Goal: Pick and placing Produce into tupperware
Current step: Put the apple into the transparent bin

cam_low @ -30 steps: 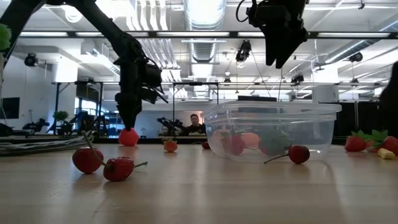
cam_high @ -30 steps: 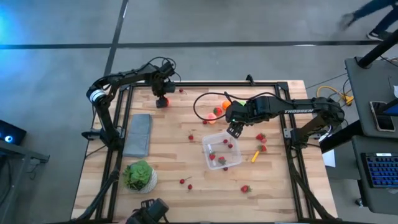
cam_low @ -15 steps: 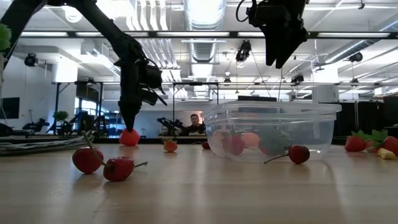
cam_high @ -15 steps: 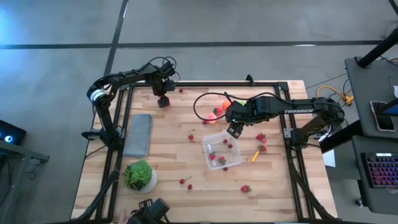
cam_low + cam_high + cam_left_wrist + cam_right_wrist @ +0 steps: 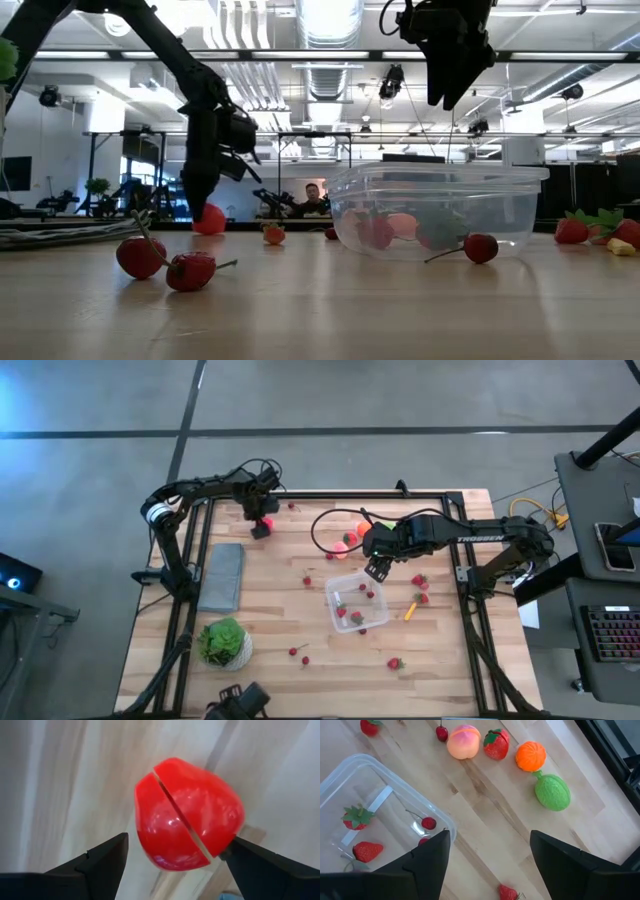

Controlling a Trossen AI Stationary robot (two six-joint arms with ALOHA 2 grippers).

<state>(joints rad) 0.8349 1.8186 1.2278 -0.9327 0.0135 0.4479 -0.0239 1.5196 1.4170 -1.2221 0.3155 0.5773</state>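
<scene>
Since the earlier frame the left hand (image 5: 260, 523) has shifted slightly across the far left of the table (image 5: 270, 625) and spread its fingers wider; the glossy red toy fruit (image 5: 187, 815) now sits between the parted fingers, not yet grasped, resting on the pale wood planks. A straight seam splits the round, smooth plastic fruit into two halves. In the low view it shows as a red ball (image 5: 209, 218) beside the dark fingers.

The right hand (image 5: 376, 569) hangs above the far edge of the clear, round-cornered tupperware (image 5: 357, 601), fingers apart and empty. Inside the box lie strawberries (image 5: 358, 816) and a stemmed cherry (image 5: 428, 823). Beyond it sit a fuzzy-looking peach (image 5: 463, 741), a ribbed orange (image 5: 530, 755) and a bright green oval fruit (image 5: 552, 793). A flat grey slab (image 5: 222, 574) lies at the left.
</scene>
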